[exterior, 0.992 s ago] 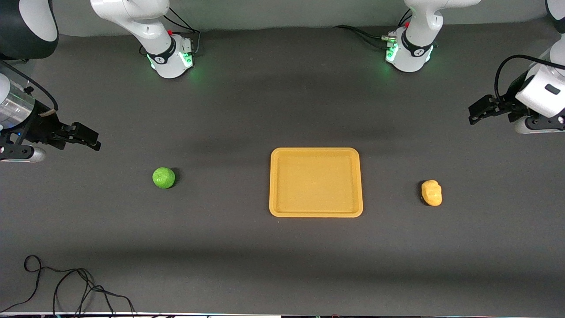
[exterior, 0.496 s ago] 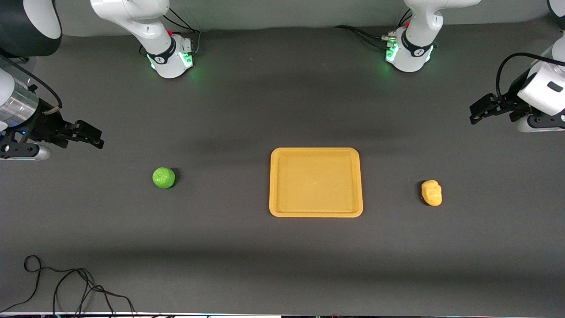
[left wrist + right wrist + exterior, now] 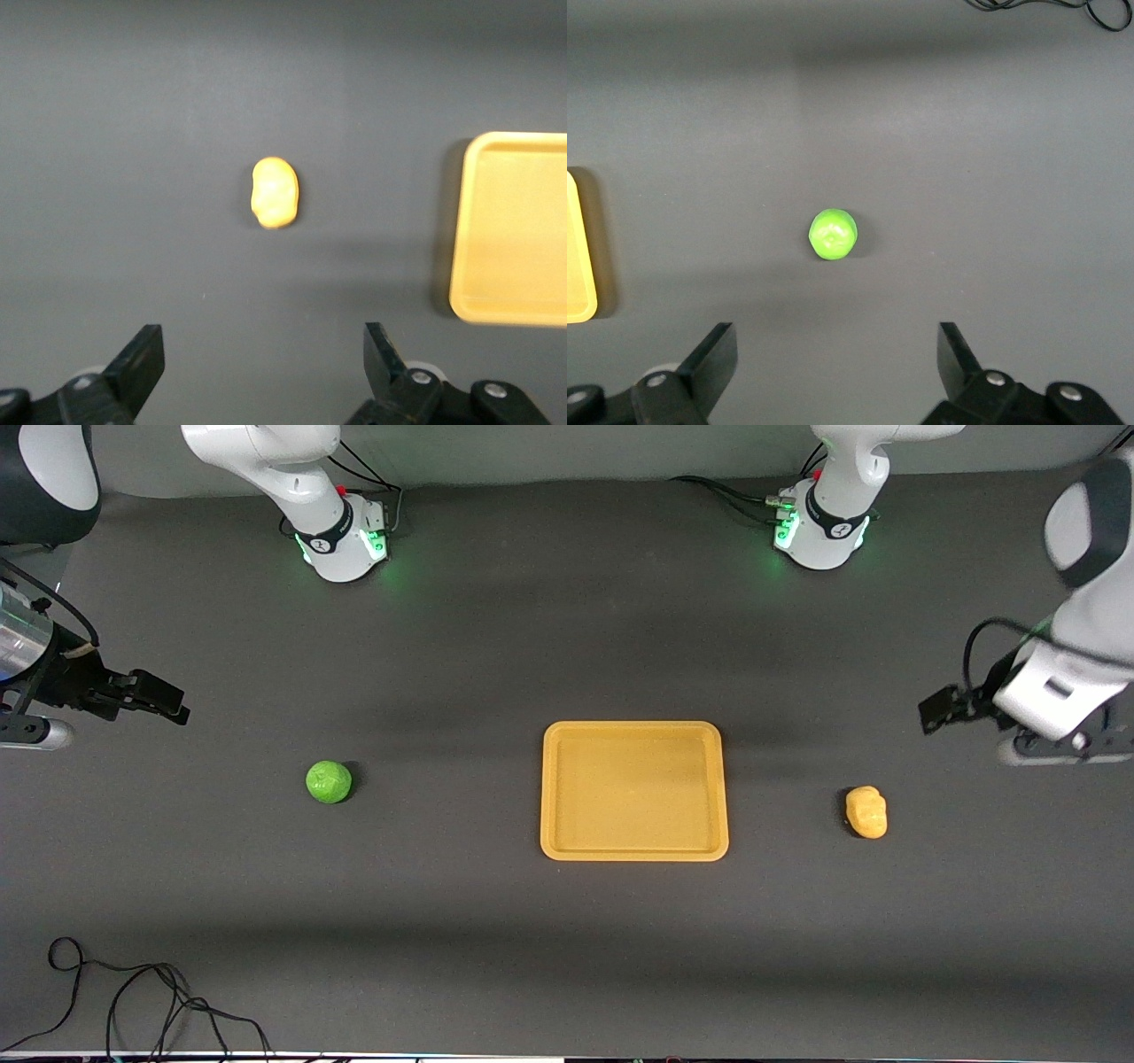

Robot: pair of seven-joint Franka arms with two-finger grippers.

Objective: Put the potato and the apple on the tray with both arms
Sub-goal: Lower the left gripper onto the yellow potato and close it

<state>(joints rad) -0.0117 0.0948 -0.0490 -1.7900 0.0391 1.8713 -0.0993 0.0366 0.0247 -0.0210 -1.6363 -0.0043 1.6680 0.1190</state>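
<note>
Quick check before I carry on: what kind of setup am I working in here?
Most likely a robotics lab test bench: two white arms bolted at their bases onto a dark matted table, a loose cable trailing at its edge, and only props laid out: toy apple, potato, tray.

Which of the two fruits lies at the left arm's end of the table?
The potato, lumpy and yellow-orange; the round green apple lies at the right arm's end.
</note>
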